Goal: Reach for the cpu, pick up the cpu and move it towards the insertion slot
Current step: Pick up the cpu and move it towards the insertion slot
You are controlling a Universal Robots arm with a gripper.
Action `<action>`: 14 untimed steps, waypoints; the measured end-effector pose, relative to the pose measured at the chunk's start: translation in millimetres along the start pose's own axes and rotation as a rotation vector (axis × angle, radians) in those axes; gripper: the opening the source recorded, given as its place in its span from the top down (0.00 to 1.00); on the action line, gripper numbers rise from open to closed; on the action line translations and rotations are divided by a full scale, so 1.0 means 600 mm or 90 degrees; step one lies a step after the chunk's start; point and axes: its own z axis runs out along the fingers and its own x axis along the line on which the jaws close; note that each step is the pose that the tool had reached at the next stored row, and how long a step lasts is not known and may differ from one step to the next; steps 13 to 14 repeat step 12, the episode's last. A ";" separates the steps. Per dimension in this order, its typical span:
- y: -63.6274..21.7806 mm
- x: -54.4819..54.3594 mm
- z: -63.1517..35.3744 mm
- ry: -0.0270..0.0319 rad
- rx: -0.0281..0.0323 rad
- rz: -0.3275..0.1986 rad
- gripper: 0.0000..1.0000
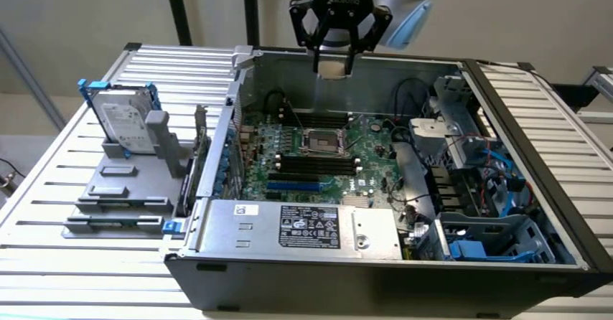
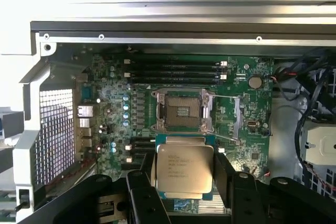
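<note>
The gripper (image 2: 185,182) pinches the cpu (image 2: 185,167) by its edges (label up) above the motherboard (image 2: 247,108), short of the insertion slot (image 2: 182,110).

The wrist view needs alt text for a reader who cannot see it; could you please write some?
The gripper holds the cpu, a pale silver square chip, between its black fingers above an open computer case. On the green motherboard beyond lies the insertion slot, silver-framed, dark inside and unfilled.
</note>
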 end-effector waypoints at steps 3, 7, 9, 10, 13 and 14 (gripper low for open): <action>0.000 0.000 0.001 0.0000 0.0002 0.000 0.46; 0.000 0.000 0.001 0.0000 0.0002 0.000 0.46; 0.000 0.000 0.001 0.0000 0.0001 0.000 0.46; 0.000 0.000 0.001 0.0000 0.0002 0.000 0.46; 0.000 0.000 0.001 0.0000 0.0002 0.000 0.46; 0.000 0.000 0.001 0.0000 0.0002 0.000 0.46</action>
